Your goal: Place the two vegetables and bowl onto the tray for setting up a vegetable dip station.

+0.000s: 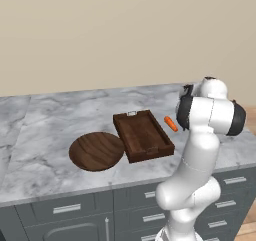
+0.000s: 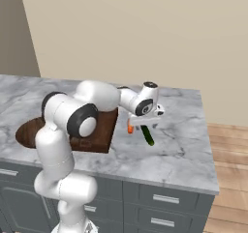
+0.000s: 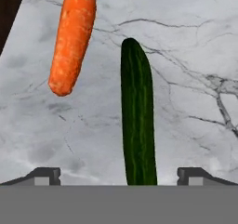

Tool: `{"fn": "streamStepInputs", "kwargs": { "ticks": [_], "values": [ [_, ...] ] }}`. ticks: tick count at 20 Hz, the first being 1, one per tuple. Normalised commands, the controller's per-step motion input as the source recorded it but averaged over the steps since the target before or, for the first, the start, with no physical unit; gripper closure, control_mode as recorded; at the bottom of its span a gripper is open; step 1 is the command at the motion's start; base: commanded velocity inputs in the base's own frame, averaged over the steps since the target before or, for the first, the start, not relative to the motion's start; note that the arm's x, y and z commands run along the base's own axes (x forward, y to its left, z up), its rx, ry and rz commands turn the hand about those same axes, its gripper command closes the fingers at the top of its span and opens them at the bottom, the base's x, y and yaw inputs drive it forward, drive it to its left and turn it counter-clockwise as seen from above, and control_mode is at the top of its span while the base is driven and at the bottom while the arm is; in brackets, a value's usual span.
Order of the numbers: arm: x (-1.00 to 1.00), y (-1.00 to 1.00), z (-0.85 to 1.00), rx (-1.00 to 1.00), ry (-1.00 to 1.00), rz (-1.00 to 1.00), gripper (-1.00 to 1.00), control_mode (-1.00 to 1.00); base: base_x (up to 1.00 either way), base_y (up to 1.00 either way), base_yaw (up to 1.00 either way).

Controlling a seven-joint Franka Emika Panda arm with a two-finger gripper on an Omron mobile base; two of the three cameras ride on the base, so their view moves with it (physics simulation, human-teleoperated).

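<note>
Progress: nothing loaded yet. The rectangular wooden tray [image 1: 144,135] sits on the marble tabletop [image 1: 45,120] with its inside bare. The round wooden bowl [image 1: 96,151] lies just beside the tray's left long side, on the tabletop, not on the tray.

Both vegetables lie on the tabletop to the tray's right. The carrot [image 3: 73,37] is near the tray's right edge but apart from it; in the left base view it shows as a short orange stick [image 1: 171,123]. The cucumber [image 3: 137,116] lies just beside the carrot, roughly parallel, not touching; it also shows dark green under the hand in the right base view [image 2: 147,136].

Tool [image 3: 119,175]: released, jaws wide, holding nothing. It hangs over the cucumber, whose near end runs between the two finger tips [image 3: 46,174]. Whether the tips reach the tabletop cannot be told.

Judgement: the step in hand looks like the first pick, the cucumber. All three placements remain: cucumber, carrot, bowl.
</note>
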Motion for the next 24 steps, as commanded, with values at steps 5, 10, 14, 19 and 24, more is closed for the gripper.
{"fn": "streamStepInputs", "kwargs": {
  "ticks": [5, 10, 14, 19, 24],
  "values": [
    [0.09, -0.25, -0.39, 0.01, 0.0, 0.01, -1.0, -1.0, 0.0, 0.0, 0.0],
    [0.01, -0.04, -0.35, 0.0, 0.01, 0.01, -1.0, -1.0, 0.0, 0.0, 0.0],
    [0.0, 0.0, -0.24, 0.0, 0.06, 0.0, -1.0, -1.0, 0.0, 0.0, 0.0],
    [0.0, 0.0, -0.21, 0.0, 0.08, 0.0, -1.0, -1.0, 0.0, 0.0, 0.0],
    [0.0, 0.0, -0.28, 0.0, 0.05, 0.02, 1.0, -1.0, 0.0, 0.0, 0.0]
  ]
}}
